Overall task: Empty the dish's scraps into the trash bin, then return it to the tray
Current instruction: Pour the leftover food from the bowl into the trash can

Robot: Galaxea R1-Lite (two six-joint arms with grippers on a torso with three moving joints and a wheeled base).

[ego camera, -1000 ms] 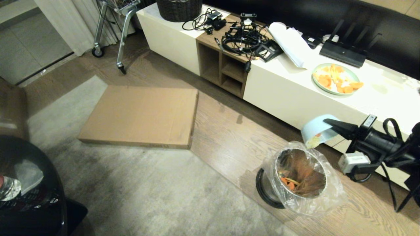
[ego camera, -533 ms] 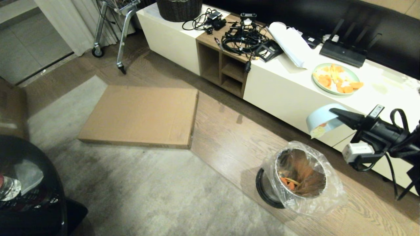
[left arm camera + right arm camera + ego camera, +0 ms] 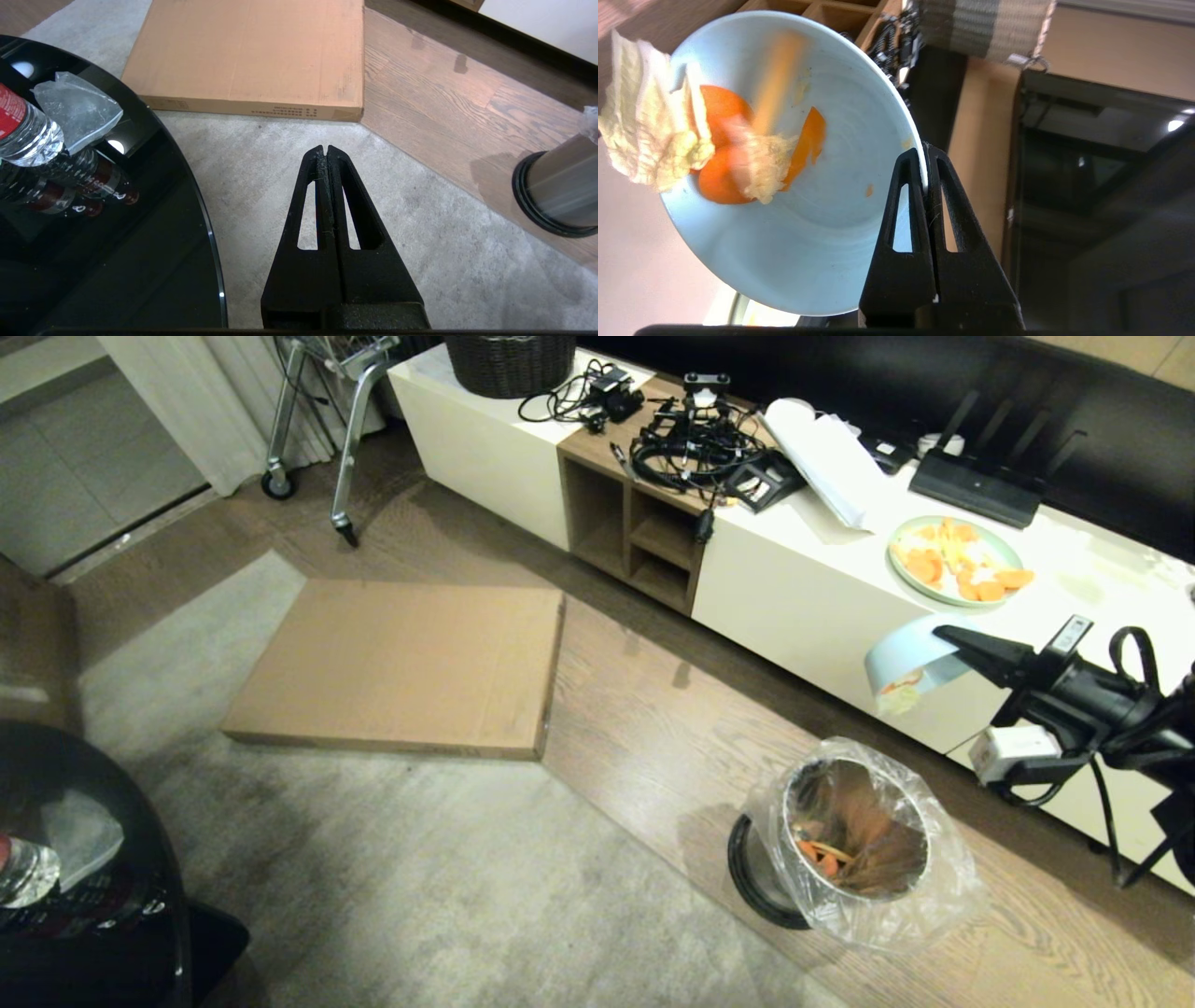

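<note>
Right gripper (image 3: 945, 637) clamped on rim of bowl (image 3: 904, 658); bowl tipped on its side in the air, above and beyond the bin (image 3: 854, 840). Scraps (image 3: 710, 144) cling at bowl's lower lip. Left gripper (image 3: 327, 151) closed, empty, over carpet (image 3: 261, 186).

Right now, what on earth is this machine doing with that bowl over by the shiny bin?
The robot's right gripper is clamped on the rim of a small pale-blue round bowl, holding it tipped above and slightly behind the shiny steel trash bin with a clear bag liner. Orange slices and pale leafy scraps cling near the bowl's lower edge; some orange pieces already lie in the bin. The left gripper is shut and idle above the grey carpet.
</note>
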